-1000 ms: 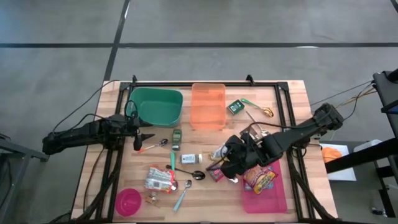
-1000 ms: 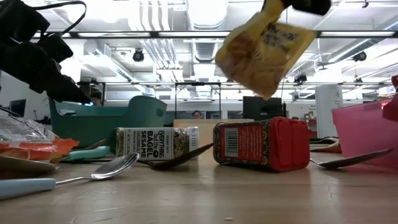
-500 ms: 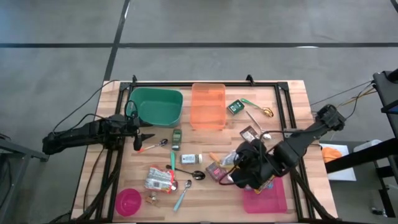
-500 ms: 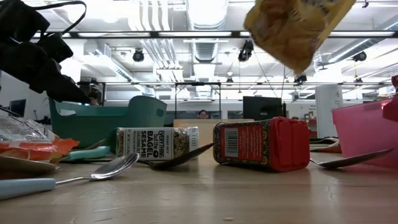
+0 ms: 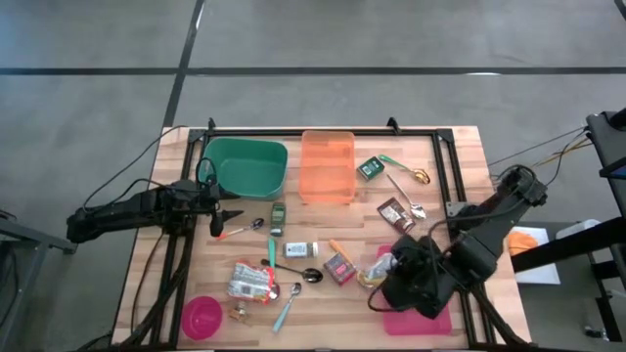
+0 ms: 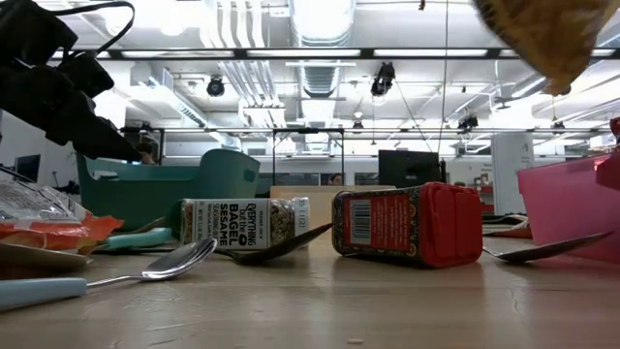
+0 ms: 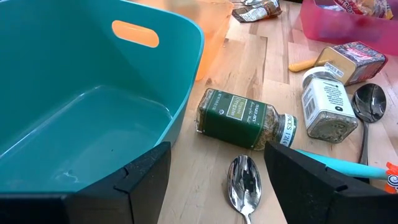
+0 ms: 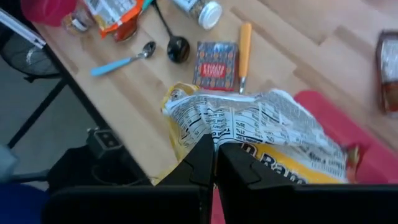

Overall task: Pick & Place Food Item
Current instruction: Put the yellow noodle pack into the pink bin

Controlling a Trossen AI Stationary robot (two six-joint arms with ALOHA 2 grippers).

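The food item is a yellow snack bag with white print, held in the air by my shut right gripper. In the high view my right gripper hovers over the pink tray at the table's near right, and only a bit of the bag shows beside the arm. In the low view the bag's lower corner hangs at the top right, above the tray's wall. My left gripper waits open beside the green basin. My right gripper pinches an edge of the bag between its two fingers, slanting down from above. The bag is lifted clear of the table and tray and spreads out crumpled beyond the fingers. The exact spot of contact is hidden by the fingers.
An orange bin stands at the far middle. A red spice tin, a seasoning jar, spoons, a packet and a pink bowl lie in the near middle and left. More packets lie at the far right.
My right gripper has carried the bag up and toward the table's near right, from beside the red tin to above the pink tray, rolling its wrist on the way. In the low view the bag has risen almost out of the picture's top.
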